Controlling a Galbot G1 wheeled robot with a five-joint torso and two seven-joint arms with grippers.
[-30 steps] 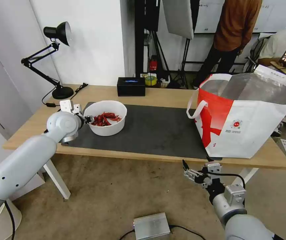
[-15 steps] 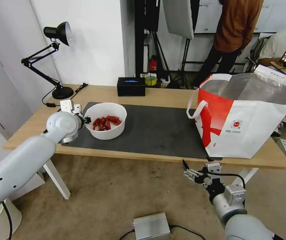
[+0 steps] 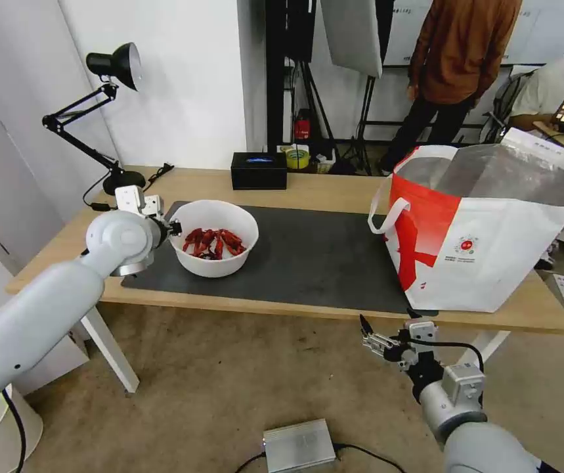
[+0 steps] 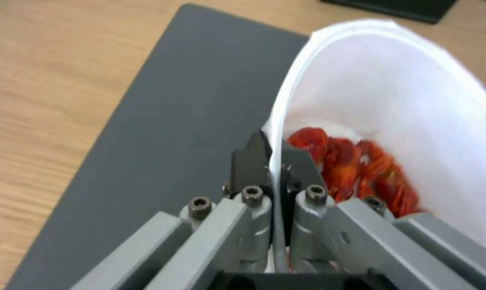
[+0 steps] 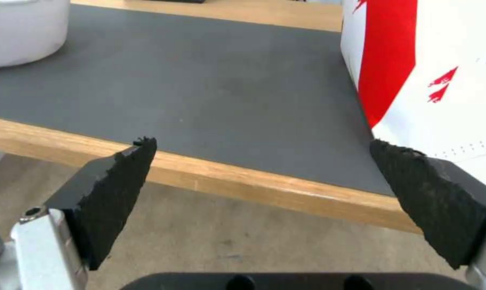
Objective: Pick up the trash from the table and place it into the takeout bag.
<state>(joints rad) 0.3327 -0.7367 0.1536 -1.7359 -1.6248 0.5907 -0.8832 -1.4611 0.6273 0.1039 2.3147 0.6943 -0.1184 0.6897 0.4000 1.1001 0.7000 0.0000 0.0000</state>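
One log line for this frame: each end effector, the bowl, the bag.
left end effector: shut on bowl rim | bowl: over mat, holds red shells | right end effector: open, in front of table edge | takeout bag: upright, open

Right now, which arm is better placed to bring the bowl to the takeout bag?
Left: the left gripper already pinches the bowl rim. The right gripper hangs open in front of the table edge.

White wall (image 3: 183, 79) standing behind, beige floor (image 3: 229, 394) lying below w/ silver box (image 3: 298, 445); black desk lamp (image 3: 108, 98) sitting at back-left corner.
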